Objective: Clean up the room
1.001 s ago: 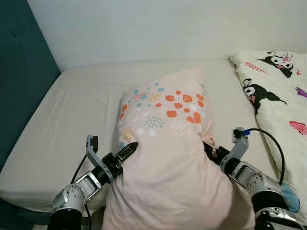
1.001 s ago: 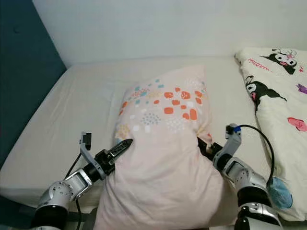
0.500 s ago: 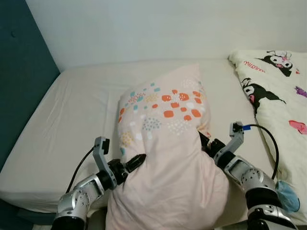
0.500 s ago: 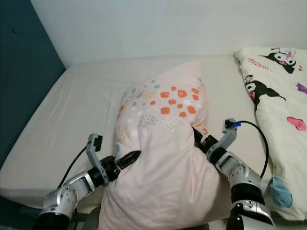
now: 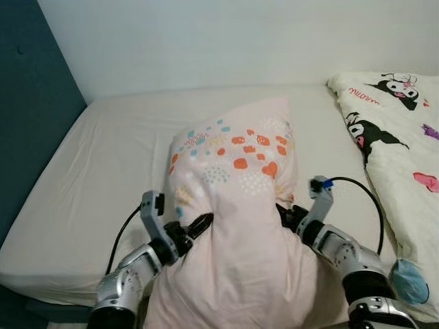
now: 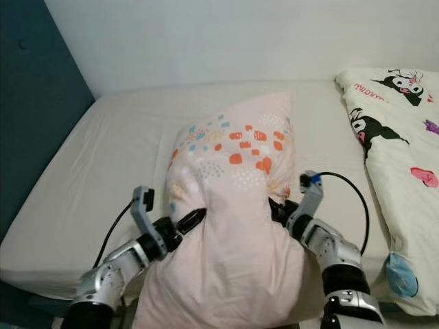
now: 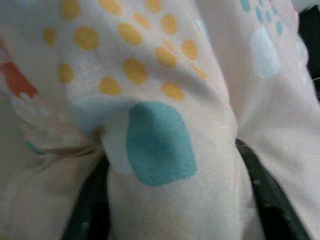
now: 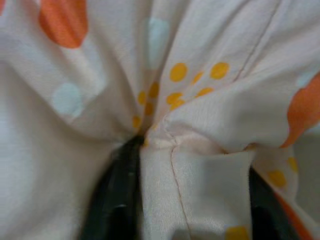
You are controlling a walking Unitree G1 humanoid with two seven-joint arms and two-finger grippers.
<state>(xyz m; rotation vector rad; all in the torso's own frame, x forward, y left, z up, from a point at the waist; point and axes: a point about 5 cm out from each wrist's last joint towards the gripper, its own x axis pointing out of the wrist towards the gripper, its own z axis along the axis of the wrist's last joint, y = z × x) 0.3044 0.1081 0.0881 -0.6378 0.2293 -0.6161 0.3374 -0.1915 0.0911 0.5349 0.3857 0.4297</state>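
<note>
A large pale pink pillow point(image 5: 236, 226) with orange, teal and yellow spots stands tilted on the bed, held between both arms. My left gripper point(image 5: 199, 225) pinches its left side, and the wrist view has spotted fabric point(image 7: 165, 125) bunched between the black fingers point(image 7: 90, 205). On the pillow's right side my right gripper point(image 5: 285, 212) is clamped too, a fold of cloth point(image 8: 175, 150) squeezed between its fingers point(image 8: 115, 195). Both fingertips are partly buried in the fabric.
The bed's cream sheet point(image 5: 103, 157) stretches to a white wall behind. A dark teal wall point(image 5: 27, 123) borders the left side. A white cartoon-print blanket point(image 5: 398, 137) lies along the right, with a small blue thing point(image 5: 410, 281) at its near edge.
Both grippers have moved inward, squeezing the pillow narrower. The pillow's lower part bulges more between the arms.
</note>
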